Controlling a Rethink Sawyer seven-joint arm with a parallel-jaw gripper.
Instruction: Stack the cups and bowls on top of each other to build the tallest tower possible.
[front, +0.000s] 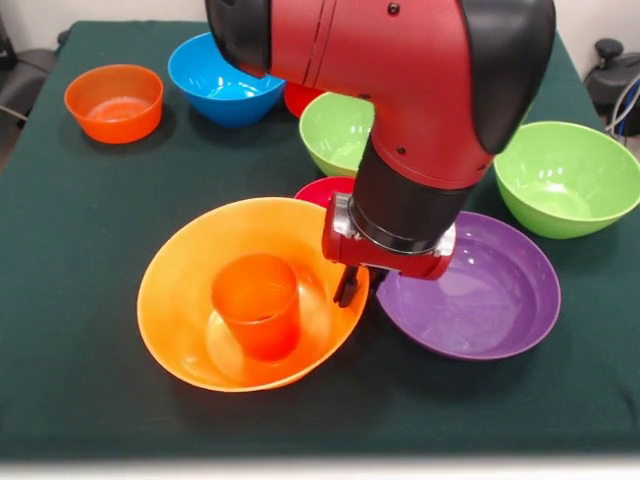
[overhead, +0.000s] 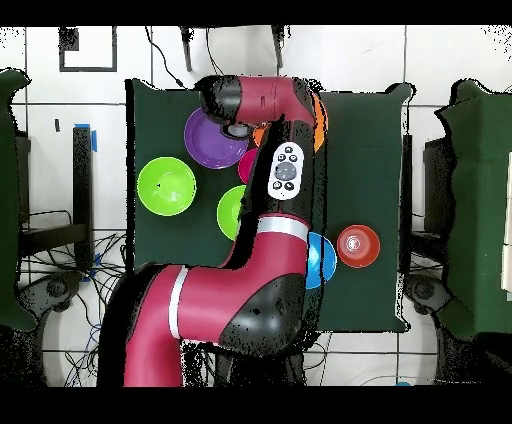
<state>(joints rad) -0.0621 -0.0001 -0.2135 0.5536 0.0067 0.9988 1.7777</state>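
Front view: gripper (front: 352, 285), opening unclear, over big orange bowl's (front: 180, 262) rim, right of orange cup (front: 258, 305).

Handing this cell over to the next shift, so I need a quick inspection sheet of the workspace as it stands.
Surface: dark green cloth covering the table.
Job's things: orange cup upright inside the big orange bowl; purple bowl beside it; two lime green bowls; blue bowl; small orange bowl; a crimson bowl partly hidden behind the arm.
Clutter: nothing seen.
Gripper: gripper low over the big orange bowl's rim; whether it holds the bowl unclear; open or shut unclear.
Cables: loose cables on the floor.
Surroundings: tiled floor, other green-covered tables.
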